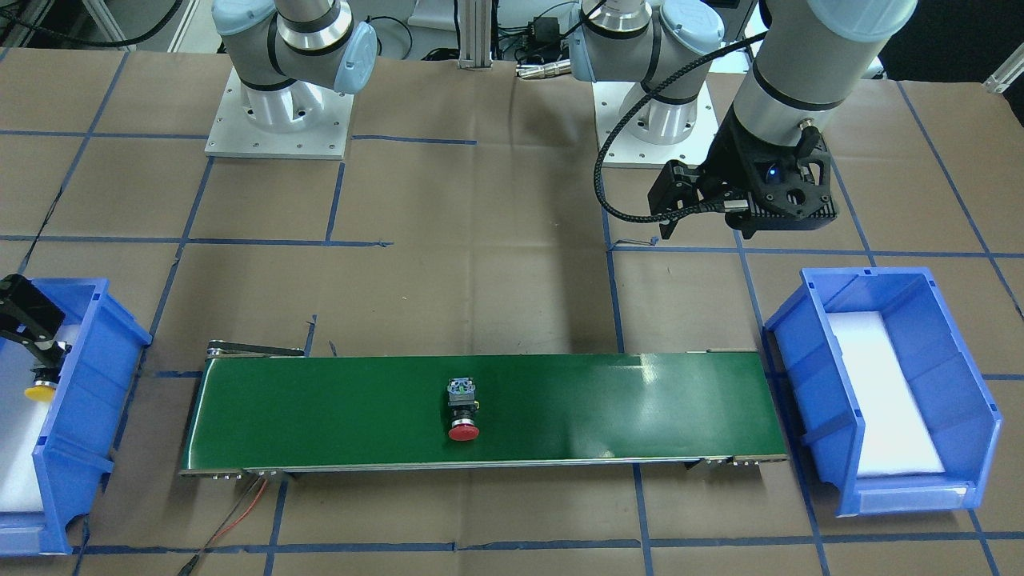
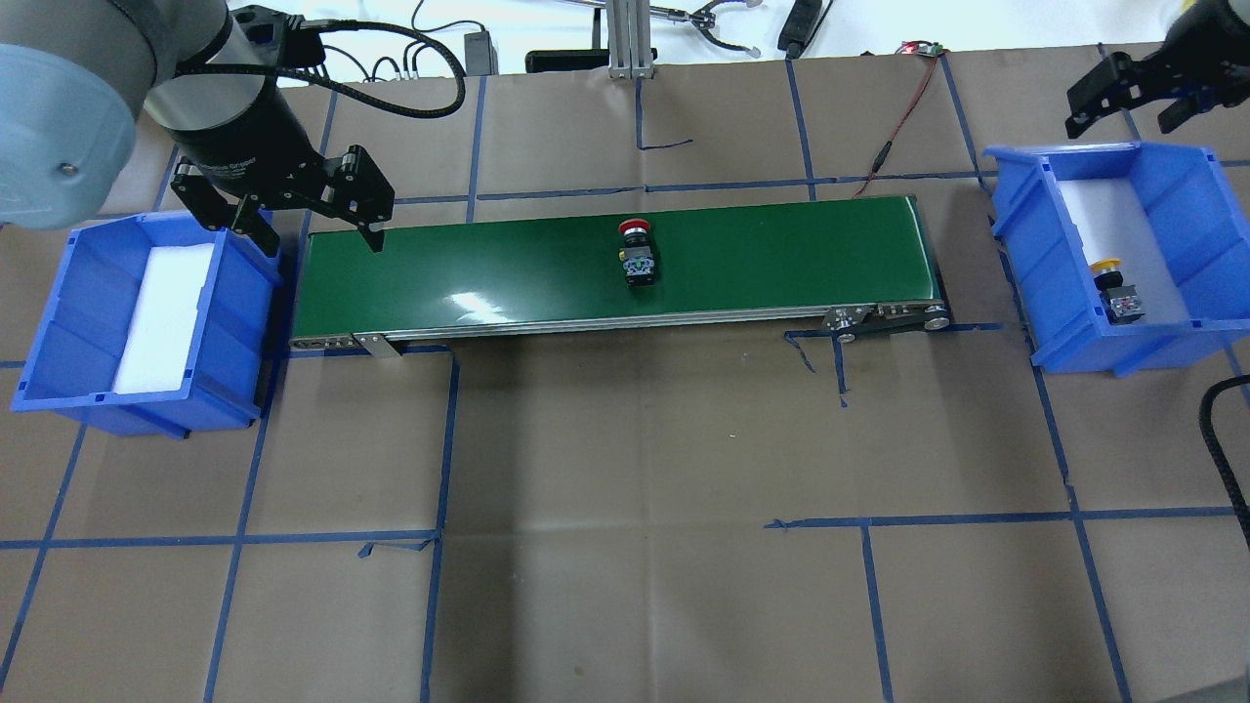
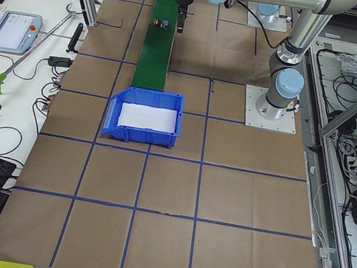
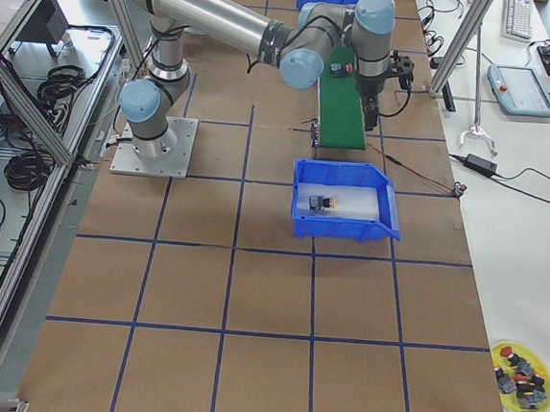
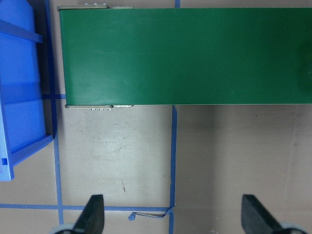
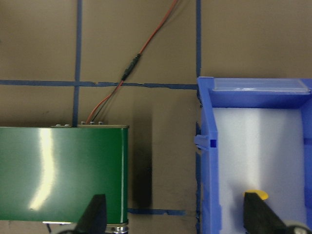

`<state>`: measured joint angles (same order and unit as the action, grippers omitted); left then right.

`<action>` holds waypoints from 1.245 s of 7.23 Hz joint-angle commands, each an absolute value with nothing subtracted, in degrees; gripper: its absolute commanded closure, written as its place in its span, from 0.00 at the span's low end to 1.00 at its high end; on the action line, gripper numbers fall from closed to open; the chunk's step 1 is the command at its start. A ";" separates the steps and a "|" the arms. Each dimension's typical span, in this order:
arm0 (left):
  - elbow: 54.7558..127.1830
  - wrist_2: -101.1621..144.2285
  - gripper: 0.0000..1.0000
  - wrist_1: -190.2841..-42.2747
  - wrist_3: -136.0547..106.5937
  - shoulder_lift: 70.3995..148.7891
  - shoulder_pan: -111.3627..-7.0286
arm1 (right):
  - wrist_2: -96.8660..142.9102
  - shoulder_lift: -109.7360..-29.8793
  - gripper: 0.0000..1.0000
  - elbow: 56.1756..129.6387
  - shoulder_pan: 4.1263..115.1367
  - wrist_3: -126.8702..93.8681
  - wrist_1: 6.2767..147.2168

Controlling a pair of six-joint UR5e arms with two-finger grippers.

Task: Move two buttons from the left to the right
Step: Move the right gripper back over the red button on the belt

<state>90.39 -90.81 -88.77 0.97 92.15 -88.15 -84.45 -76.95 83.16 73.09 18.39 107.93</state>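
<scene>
overhead and front-facing views look down from opposite sides, both on the green belt (image 2: pixel 488 264) — end cameras distant, wrist cameras close.

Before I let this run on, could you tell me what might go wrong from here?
The red button lies on its side on the green belt; it may roll or turn, spoiling a grasp. Bare table shows between the belt's end and the right bin; it could drop there. Placing it could strike the yellow button already inside.

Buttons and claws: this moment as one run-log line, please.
red button: on belt | yellow button: right bin | left claw: open | right claw: open
</scene>
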 commanded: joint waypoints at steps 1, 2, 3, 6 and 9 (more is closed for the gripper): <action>90.53 -90.79 0.00 -88.77 0.97 92.02 -88.15 | -85.17 -77.34 0.01 81.74 81.96 8.75 103.89; 90.70 -90.88 0.00 -88.77 0.97 92.11 -88.15 | -84.99 -77.26 0.01 81.48 84.61 5.05 103.80; 90.88 -90.79 0.00 -88.77 0.97 91.94 -88.15 | -84.99 -77.26 0.00 81.74 85.60 0.40 103.19; 90.79 -90.79 0.00 -88.77 0.97 91.93 -88.15 | -88.04 -77.34 0.00 81.65 89.20 -1.32 103.01; 91.05 -90.79 0.00 -88.77 0.97 91.76 -88.15 | -89.39 -77.17 0.00 81.91 89.21 -1.23 103.01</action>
